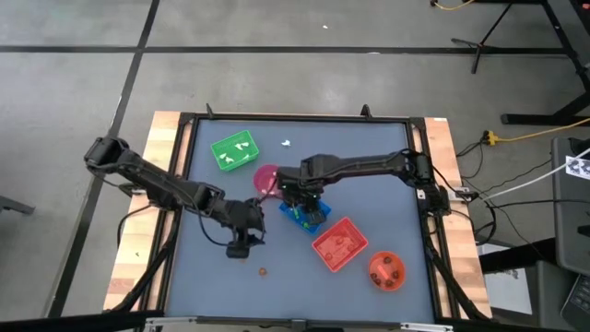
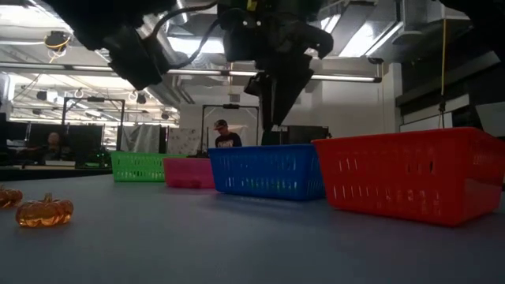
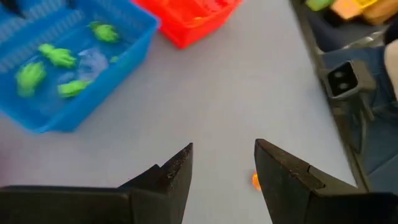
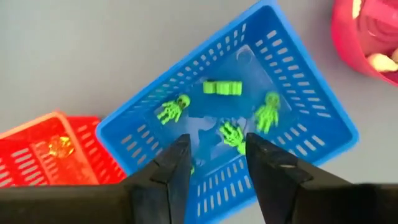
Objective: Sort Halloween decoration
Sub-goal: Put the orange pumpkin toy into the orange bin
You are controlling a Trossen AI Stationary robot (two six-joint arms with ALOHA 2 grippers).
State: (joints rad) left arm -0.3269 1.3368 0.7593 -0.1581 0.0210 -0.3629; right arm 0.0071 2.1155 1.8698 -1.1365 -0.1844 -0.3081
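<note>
The decoration pieces are tiny. Several green skeleton and hand trinkets lie in the blue tray. An amber pumpkin trinket sits on the table near the front edge, and it also shows as the orange trinket. A white trinket lies near the far edge. My right gripper hangs open above the blue tray with nothing between its fingers. My left gripper is open above the table, just far of the orange trinket, which one finger half hides.
The green tray holds white pieces. The pink bowl sits beside the blue tray. The red tray and the orange bowl stand toward the near right. A second amber piece shows at the low view's edge. People sit in the room behind.
</note>
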